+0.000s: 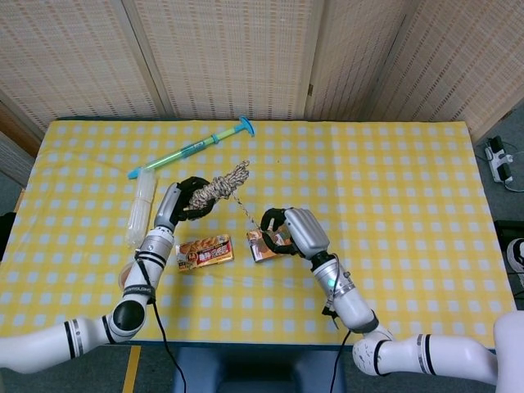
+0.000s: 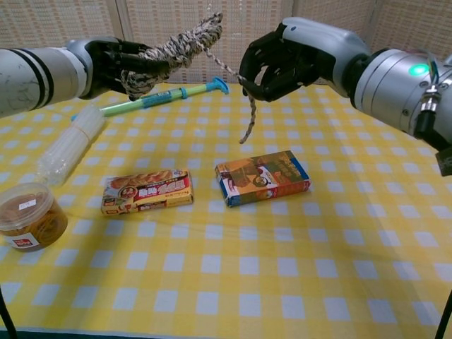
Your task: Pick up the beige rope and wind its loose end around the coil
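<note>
- We cannot read any text, brand or number in either view.
- The flat snack pack [image 2: 147, 191] carries print along its front, but the letters are too small and blurred for us to read.
- The orange box [image 2: 263, 177] shows a picture and some print on its top face; we cannot make out a word.
- The round tub [image 2: 30, 216] has a white label on its lid and a red one on its side, both unreadable.
- In the head view we see these prints only as small colour patches.

Overhead head view; low frontal chest view
</note>
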`<state>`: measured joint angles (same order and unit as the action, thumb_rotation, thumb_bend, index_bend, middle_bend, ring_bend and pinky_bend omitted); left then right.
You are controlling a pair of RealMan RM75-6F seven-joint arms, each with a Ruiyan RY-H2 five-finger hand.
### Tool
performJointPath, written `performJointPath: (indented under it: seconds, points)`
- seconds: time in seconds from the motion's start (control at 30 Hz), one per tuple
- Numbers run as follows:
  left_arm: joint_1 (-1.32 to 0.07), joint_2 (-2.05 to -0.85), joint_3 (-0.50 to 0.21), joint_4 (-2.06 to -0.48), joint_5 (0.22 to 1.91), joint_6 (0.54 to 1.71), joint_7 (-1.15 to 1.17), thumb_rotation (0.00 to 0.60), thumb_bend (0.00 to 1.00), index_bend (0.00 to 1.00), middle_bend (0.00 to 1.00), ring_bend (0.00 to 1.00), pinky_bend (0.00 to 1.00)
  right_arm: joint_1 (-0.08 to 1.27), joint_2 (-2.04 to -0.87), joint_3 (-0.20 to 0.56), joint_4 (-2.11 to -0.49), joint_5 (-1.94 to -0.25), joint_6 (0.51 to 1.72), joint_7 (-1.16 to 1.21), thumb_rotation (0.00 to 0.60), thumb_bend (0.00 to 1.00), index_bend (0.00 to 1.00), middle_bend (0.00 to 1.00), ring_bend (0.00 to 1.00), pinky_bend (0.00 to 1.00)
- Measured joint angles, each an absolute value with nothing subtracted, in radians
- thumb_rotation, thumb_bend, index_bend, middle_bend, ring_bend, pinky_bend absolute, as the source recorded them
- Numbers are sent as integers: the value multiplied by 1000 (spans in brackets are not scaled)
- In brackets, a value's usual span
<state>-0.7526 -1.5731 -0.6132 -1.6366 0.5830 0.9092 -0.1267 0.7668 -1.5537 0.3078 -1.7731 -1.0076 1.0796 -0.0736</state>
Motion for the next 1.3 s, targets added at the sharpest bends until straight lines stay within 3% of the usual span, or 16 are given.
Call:
performJointPath:
  seconds: [0.67, 1.3]
  points:
    - [-642, -1435, -584, -1776, 1067, 669, -560, 600, 634, 707, 679, 673, 787, 774, -1556, 380, -1668, -1018, 942, 172, 600, 646, 697, 524, 515, 423]
    - [-692, -1383, -478, -1682, 1327, 655, -735, 600, 630, 715, 679, 672, 787, 813, -1488, 401, -1687, -994, 923, 80, 600, 646, 653, 524, 501, 423]
